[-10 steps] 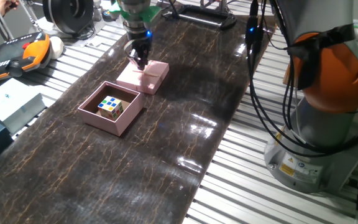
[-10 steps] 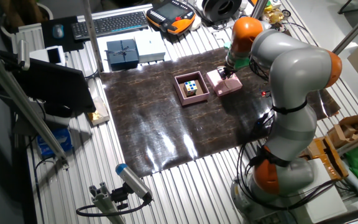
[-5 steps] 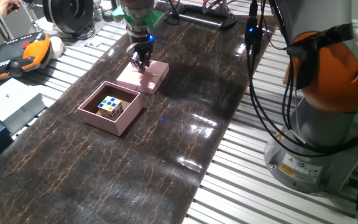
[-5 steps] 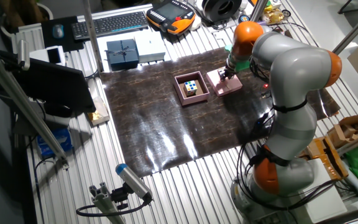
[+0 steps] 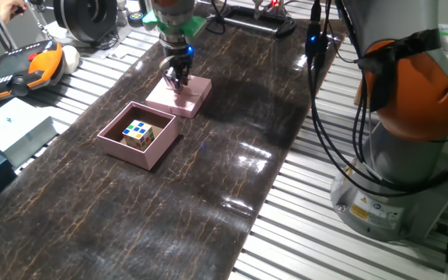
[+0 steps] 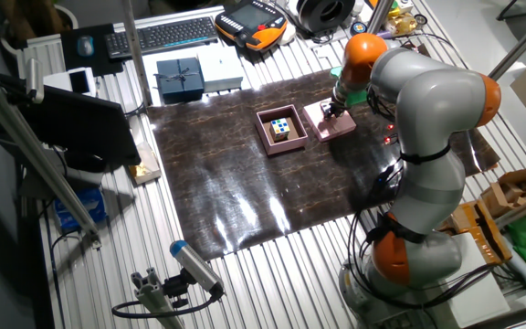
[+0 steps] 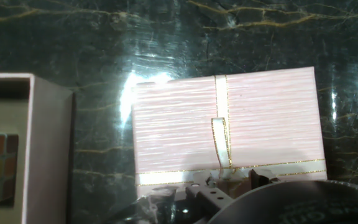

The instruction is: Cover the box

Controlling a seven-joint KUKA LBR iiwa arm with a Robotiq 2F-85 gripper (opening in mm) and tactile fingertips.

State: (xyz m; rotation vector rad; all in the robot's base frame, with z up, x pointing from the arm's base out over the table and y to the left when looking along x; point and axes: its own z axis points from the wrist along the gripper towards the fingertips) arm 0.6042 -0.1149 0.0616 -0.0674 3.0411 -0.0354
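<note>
The box (image 5: 159,151) is pale pink with a dark lining and stands open on the dark mat, with a coloured cube (image 5: 138,134) inside. The flat pink lid (image 5: 197,97) with a ribbon lies on the mat just beyond the box. My gripper (image 5: 179,79) hangs over the lid's middle, fingers part open and holding nothing. In the other fixed view the box (image 6: 268,137), lid (image 6: 339,126) and gripper (image 6: 329,111) sit mid-table. The hand view shows the lid (image 7: 266,118) below, the box wall (image 7: 48,143) at left and my gripper (image 7: 225,183) at the bottom edge.
An orange teach pendant (image 5: 22,66) and a white flat box (image 5: 14,124) lie left of the mat. A dark blue gift box (image 6: 179,78) and a keyboard (image 6: 163,35) are at the far side. The arm's base (image 5: 411,140) stands to the right.
My gripper has come down slightly and shifted a little toward the far edge of the lid. The lid and the box have not moved.
</note>
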